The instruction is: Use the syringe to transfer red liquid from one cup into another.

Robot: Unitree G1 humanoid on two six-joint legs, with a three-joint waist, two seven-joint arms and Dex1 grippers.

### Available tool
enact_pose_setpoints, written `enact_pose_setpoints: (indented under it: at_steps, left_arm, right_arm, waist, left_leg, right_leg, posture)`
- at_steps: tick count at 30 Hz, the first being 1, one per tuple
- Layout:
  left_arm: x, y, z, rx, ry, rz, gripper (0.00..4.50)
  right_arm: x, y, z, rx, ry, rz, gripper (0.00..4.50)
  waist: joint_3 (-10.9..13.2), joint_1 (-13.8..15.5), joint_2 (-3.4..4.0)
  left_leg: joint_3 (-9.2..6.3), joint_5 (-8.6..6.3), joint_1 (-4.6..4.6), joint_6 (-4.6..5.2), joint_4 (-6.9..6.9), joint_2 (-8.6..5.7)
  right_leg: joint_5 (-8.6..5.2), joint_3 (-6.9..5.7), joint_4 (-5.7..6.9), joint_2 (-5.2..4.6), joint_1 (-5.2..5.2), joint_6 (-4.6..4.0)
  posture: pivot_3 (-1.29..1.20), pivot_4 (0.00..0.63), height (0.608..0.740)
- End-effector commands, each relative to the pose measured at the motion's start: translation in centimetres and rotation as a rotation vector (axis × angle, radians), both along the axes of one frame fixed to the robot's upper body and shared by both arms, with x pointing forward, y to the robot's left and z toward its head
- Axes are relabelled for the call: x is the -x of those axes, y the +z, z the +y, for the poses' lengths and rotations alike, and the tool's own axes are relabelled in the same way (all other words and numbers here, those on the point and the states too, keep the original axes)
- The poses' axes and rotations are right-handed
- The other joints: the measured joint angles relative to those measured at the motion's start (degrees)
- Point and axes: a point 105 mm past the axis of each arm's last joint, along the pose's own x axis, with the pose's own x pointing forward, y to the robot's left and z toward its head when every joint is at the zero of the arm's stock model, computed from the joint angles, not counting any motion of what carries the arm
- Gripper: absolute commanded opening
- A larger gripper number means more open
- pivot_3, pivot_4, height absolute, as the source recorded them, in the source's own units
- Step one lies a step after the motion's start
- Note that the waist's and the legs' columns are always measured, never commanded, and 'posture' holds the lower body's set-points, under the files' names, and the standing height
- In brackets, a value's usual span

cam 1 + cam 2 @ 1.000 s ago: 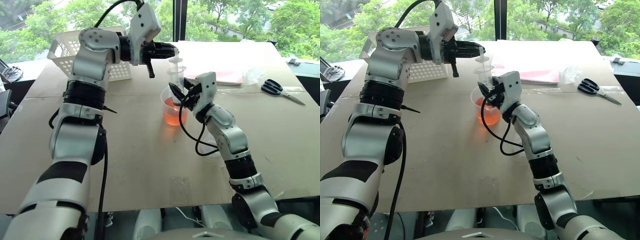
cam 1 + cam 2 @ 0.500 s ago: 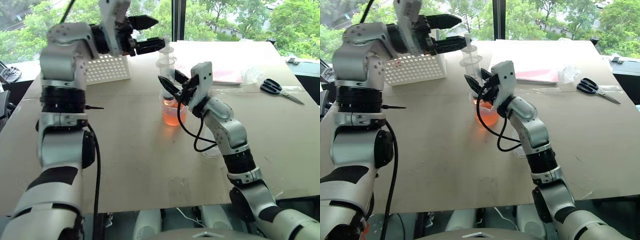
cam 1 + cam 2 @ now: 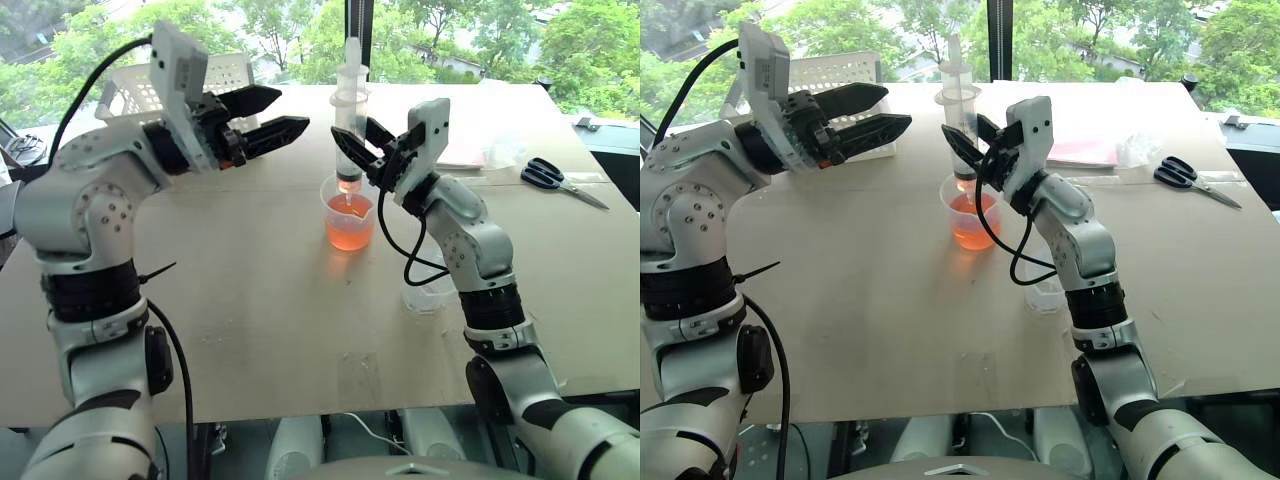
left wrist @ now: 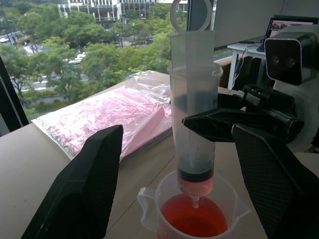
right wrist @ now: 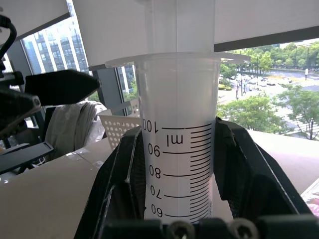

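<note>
My right end effector (image 3: 358, 150) grips the syringe (image 3: 349, 125) standing straight up at the frame's top middle, tip just above the big cup (image 3: 348, 215) of red liquid (image 3: 347, 232). My left end effector (image 3: 268, 116) hangs open to its left, level with the barrel. The small cup (image 3: 428, 290) sits lower right on the surface (image 3: 300, 330), nearer my right arm.

Right end effector (image 3: 967, 146) gripping upright syringe (image 3: 959, 125) above larger cup (image 3: 971, 211)

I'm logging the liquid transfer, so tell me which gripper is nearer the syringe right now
Right. The right gripper is shut on the syringe barrel above the beaker; the left gripper hangs open, apart, off to its left.
</note>
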Motion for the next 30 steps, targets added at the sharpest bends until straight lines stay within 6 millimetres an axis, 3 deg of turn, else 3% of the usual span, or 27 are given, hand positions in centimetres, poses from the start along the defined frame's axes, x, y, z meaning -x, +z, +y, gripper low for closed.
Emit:
enact_pose_setpoints:
  at_steps: [1,7,11,13,16,19,22,30]
  left_arm:
    - [0.9,1.8,0.1,0.054,0.014,-0.066,3.53]
    - [1.3,2.9,-0.6,0.126,-0.06,-0.037,3.53]
    - [1.7,3.2,-1.5,0.144,-0.138,-0.012,3.53]
    - [1.8,3.2,-1.8,0.148,-0.157,-0.01,3.53]
    - [1.8,3.4,-3.1,0.14,-0.2,-0.041,3.53]
    - [1.9,3.6,-4.3,0.131,-0.254,-0.064,3.53]
    - [2.1,3.4,-5.4,0.082,-0.313,-0.081,3.53]
    - [2.1,2.8,-8.4,-0.072,-0.445,-0.141,3.53]
  right_arm:
    - [0.0,1.4,-0.2,-0.065,0.006,-0.019,1.45]
    - [1.7,5.3,-4.5,-0.287,0.083,-0.024,1.45]
    - [5.7,7.0,-8.3,-0.277,0.165,-0.056,1.44]
    - [7.1,6.9,-9.0,-0.226,0.18,-0.061,1.44]
    - [9.8,5.6,-10.8,-0.135,0.156,-0.037,1.44]
    - [11.6,3.4,-11.2,-0.053,0.123,-0.009,1.44]
    - [12.5,0.8,-11.1,0.013,0.084,0.035,1.44]
    - [13.3,-3.7,-11.3,0.044,-0.008,0.101,1.44]
  waist:
    - [0.0,0.0,-0.01]
    - [0.0,0.6,0.0]
    - [0.0,1.2,0.0]
    - [0.0,1.4,0.0]
    - [0.0,1.5,0.0]
    - [0.0,1.5,0.0]
    - [0.0,1.5,-0.01]
    - [0.0,1.6,-0.01]
  left_leg:
    - [-0.02,0.0,-0.01,-0.01,0.0,0.0]
    - [-0.01,0.01,-0.05,-0.02,0.0,0.0]
    - [-0.03,0.01,-0.13,-0.01,-0.05,0.01]
    - [-0.01,0.0,-0.12,-0.01,-0.09,0.0]
    - [0.02,0.01,-0.08,-0.01,-0.1,-0.02]
    - [0.09,0.01,-0.07,-0.01,-0.08,-0.03]
    - [0.16,0.0,0.0,0.0,-0.06,-0.04]
    - [0.31,0.01,0.02,0.0,-0.02,-0.06]
  right_leg:
    - [0.0,-0.03,-0.01,0.0,0.0,0.0]
    - [0.0,-0.02,-0.03,-0.03,0.0,0.0]
    - [0.0,-0.07,-0.24,-0.12,0.02,0.0]
    - [0.0,-0.07,-0.33,-0.09,0.04,0.0]
    - [0.0,-0.07,-0.29,-0.04,0.06,-0.01]
    - [-0.01,-0.06,-0.28,-0.02,0.08,-0.01]
    - [-0.01,-0.04,-0.3,0.02,0.18,0.0]
    - [-0.03,-0.01,-0.36,0.03,0.2,0.01]
  posture:
    - [0.0,0.15,0.74]
    - [0.0,0.15,0.74]
    - [0.0,0.15,0.74]
    - [0.0,0.15,0.74]
    - [0.0,0.15,0.74]
    - [0.0,0.15,0.74]
    - [0.0,0.15,0.74]
    - [0.0,0.15,0.74]
